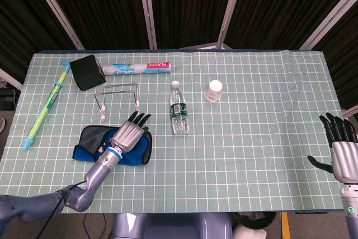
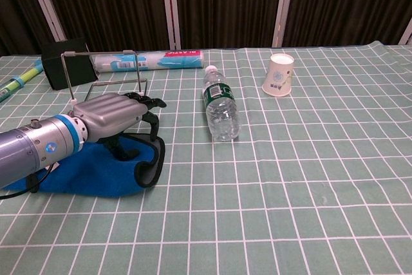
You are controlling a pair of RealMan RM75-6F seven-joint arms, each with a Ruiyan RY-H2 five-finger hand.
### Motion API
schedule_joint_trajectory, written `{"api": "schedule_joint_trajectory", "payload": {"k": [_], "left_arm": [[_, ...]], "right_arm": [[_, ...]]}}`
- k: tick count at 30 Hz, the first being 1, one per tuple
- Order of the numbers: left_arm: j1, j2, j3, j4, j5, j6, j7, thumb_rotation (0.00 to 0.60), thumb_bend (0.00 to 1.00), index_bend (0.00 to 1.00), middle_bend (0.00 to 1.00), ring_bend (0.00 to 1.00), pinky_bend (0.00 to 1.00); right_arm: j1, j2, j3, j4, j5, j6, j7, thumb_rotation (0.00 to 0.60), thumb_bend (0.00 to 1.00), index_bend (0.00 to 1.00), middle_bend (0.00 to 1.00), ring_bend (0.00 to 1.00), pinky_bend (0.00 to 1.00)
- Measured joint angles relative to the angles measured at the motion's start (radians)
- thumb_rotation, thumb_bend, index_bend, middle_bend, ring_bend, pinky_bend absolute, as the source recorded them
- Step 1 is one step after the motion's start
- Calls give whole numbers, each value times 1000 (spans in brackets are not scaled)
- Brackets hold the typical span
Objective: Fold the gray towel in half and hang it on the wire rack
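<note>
The towel, blue with a dark gray side and rim, lies bunched on the table's front left. My left hand lies over its right part with fingers stretched toward the rack and the thumb pointing down at the cloth; nothing is plainly gripped. The wire rack stands just behind the towel, bare. My right hand hovers at the far right edge with fingers spread, holding nothing.
A water bottle lies right of the rack. A paper cup lies further right. A plastic roll and a black box sit behind the rack. A green-blue stick lies at far left.
</note>
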Motion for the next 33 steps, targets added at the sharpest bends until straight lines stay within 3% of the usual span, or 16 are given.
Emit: {"api": "schedule_joint_trajectory", "payload": {"k": [24,33], "left_arm": [[-9,-28,-11,44,-1,0,-31,600,459,616,0,0,0],[-16,-31,-38,54,-41,-6,-31,600,460,618,0,0,0]], "right_arm": [[3,-3,1,7,10,-11,-10,600,0,0,0,0,0],[3,-3,0,7,11,-12,-12,600,0,0,0,0,0]]}}
